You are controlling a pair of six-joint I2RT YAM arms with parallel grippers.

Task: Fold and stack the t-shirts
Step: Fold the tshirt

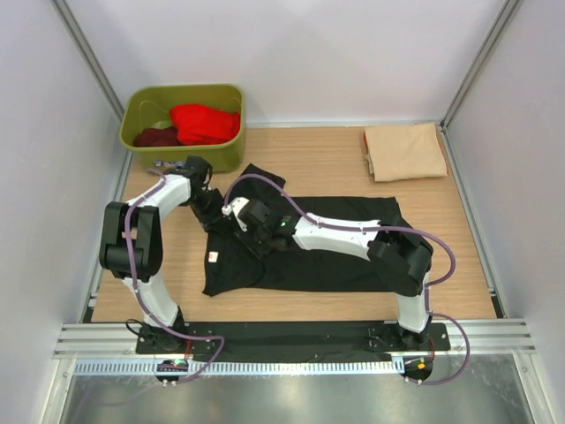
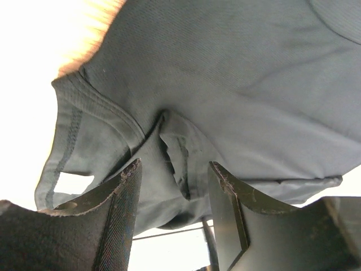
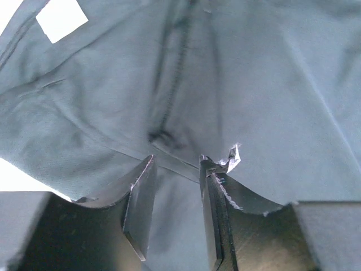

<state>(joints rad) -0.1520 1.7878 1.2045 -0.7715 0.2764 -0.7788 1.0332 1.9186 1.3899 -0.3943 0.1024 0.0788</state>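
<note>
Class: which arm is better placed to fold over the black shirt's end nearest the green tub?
Left, likely: the left gripper sits at that end of the black t-shirt, cloth between its jaws; the right gripper reaches across it.

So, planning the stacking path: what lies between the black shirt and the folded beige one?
Just bare wooden tabletop between black shirt and beige shirt, per top view.

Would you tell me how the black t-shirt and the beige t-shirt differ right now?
The black t-shirt lies spread out and creased; the beige t-shirt is folded into a compact rectangle. The black one covers much of the middle of the table; the beige one sits in its far right corner. The black one shows a small white label; the beige one shows none. Both rest on the table.
</note>
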